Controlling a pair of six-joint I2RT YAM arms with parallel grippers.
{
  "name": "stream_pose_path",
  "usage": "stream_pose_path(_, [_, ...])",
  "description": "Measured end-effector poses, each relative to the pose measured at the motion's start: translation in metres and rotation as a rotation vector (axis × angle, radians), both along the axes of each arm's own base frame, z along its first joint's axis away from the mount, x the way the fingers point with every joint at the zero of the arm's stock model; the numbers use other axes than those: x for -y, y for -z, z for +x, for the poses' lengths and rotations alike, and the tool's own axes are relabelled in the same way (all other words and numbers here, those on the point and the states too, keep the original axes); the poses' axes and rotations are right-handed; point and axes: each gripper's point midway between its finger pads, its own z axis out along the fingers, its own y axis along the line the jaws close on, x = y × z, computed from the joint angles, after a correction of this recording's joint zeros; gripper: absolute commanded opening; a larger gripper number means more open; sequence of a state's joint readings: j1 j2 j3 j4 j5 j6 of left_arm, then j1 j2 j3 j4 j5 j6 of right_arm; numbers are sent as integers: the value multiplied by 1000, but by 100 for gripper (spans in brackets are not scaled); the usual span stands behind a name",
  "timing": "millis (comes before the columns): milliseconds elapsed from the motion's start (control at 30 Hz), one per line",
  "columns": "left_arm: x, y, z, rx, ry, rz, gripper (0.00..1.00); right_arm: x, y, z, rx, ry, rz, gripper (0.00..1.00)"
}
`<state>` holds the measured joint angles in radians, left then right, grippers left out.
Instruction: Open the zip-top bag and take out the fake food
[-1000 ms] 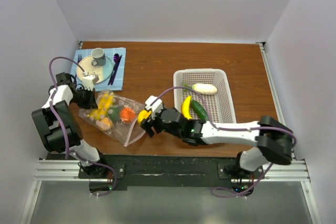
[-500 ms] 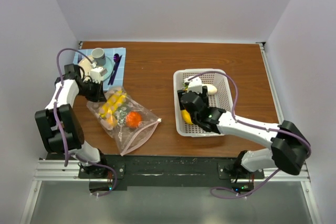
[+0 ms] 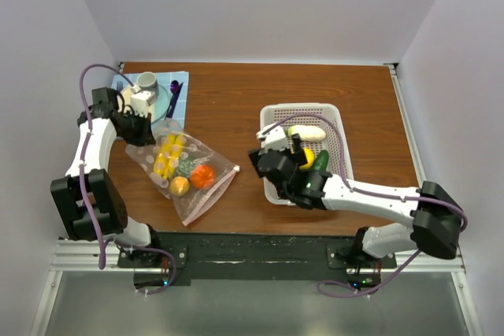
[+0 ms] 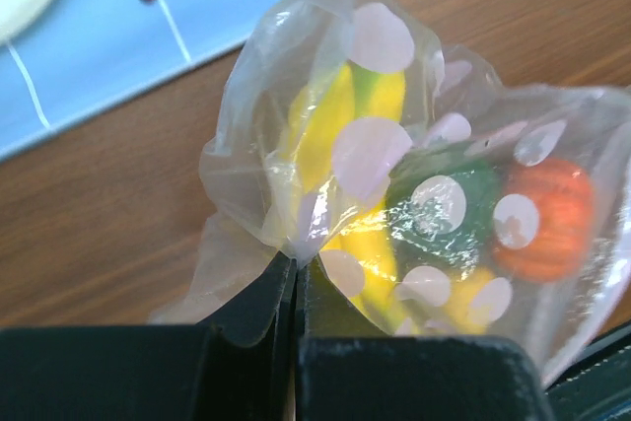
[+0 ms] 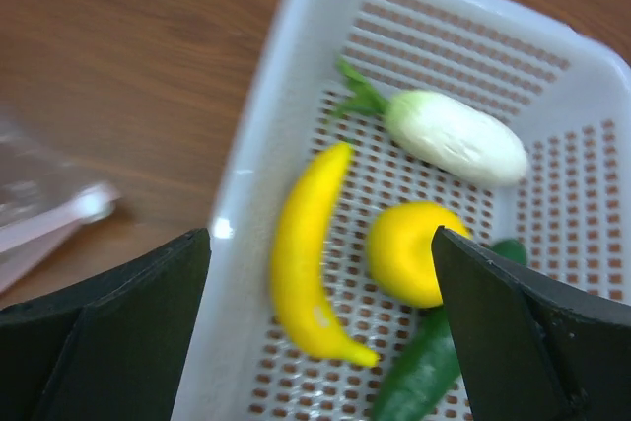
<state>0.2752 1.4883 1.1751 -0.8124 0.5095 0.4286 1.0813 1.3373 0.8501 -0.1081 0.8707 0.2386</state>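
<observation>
The zip-top bag [image 3: 189, 175] lies at the left of the table, clear with pale dots, its pinkish zipper strip [image 3: 214, 192] toward the front right. It holds yellow corn [image 3: 168, 152], an orange tomato [image 3: 203, 176], a yellow-orange round fruit [image 3: 179, 186] and a green piece. My left gripper [image 3: 142, 129] is shut on the bag's far corner [image 4: 296, 234]. My right gripper [image 5: 320, 322] hangs open and empty over the white mesh basket [image 5: 266, 145]. In the basket lie a banana [image 5: 311, 263], a yellow round fruit [image 5: 414, 248], a green cucumber [image 5: 424, 372] and a cream-white piece [image 5: 454, 135].
A blue mat [image 3: 179, 108] at the back left carries a plate, a grey cup [image 3: 146, 81] and a purple utensil [image 3: 173, 92], right behind my left gripper. The basket [image 3: 303, 107] stands at the right. Bare brown table [image 3: 228, 116] lies between bag and basket.
My right gripper carried a yellow fruit from the bag's mouth to the basket and let it go there. My left gripper pulled the bag's corner back and up.
</observation>
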Motion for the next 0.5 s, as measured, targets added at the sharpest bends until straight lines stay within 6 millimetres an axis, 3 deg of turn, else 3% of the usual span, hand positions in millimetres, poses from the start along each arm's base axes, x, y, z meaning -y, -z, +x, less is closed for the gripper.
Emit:
stream_pose_path(100, [-6,23,-10,-51,-25,36,0,-49,-15,-35,22,-217,38,90])
stream_pose_path(200, [-12,41,-17,-91,-41,67,0,-88,-14,-66,-2,-416,89,77])
stream_pose_path(400, [-21,61,-24,-121,-65,122,0,-122,35,-92,-104,-620,95,59])
stream_pose_path(467, [-24,63,-24,-121,-70,136,0,-131,53,-95,-131,-644,81,59])
stream_pose_path(500, [-25,64,-24,-123,-73,143,0,-136,62,-97,-148,-660,76,65])
